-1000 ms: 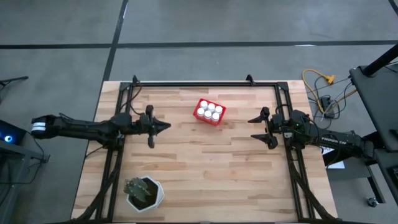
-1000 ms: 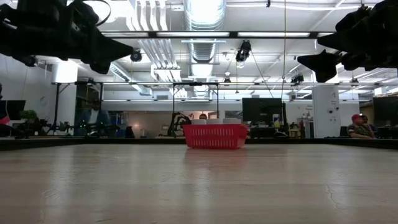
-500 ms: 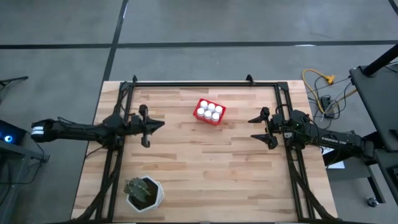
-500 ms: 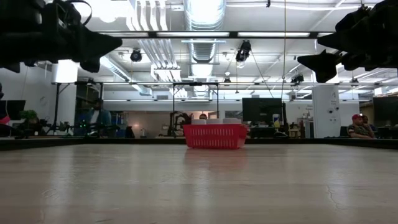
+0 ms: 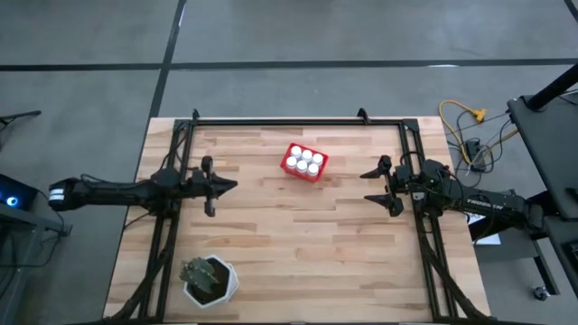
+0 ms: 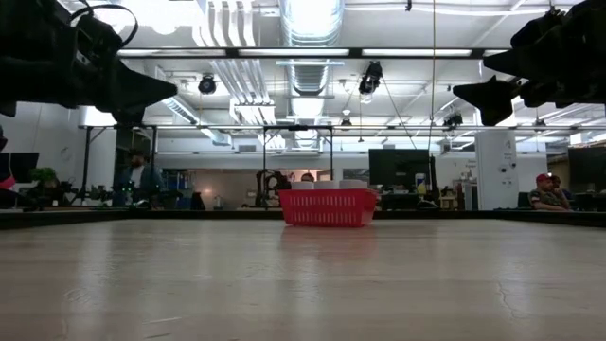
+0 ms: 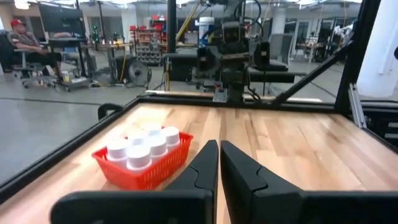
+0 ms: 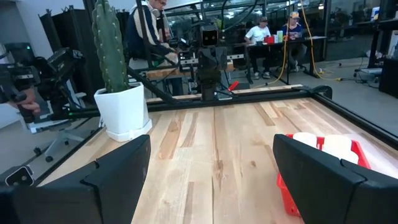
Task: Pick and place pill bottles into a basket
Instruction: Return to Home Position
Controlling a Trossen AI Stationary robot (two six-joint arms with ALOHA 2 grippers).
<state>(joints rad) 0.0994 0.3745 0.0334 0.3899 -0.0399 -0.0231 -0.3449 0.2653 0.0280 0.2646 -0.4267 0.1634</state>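
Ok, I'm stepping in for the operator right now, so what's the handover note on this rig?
Left gripper: shut, holding nothing, raised over the left side of the table.
Right gripper: open, holding nothing, raised over the right side.
Basket: about midway between the arms, nearer the table's top edge in the high view.
Pill bottles: six white caps show inside the basket, and none lie loose on the table.
Done: the placing looks complete.
Left: probably only parking both arms. The cactus pot at the near left corner is not part of the job.
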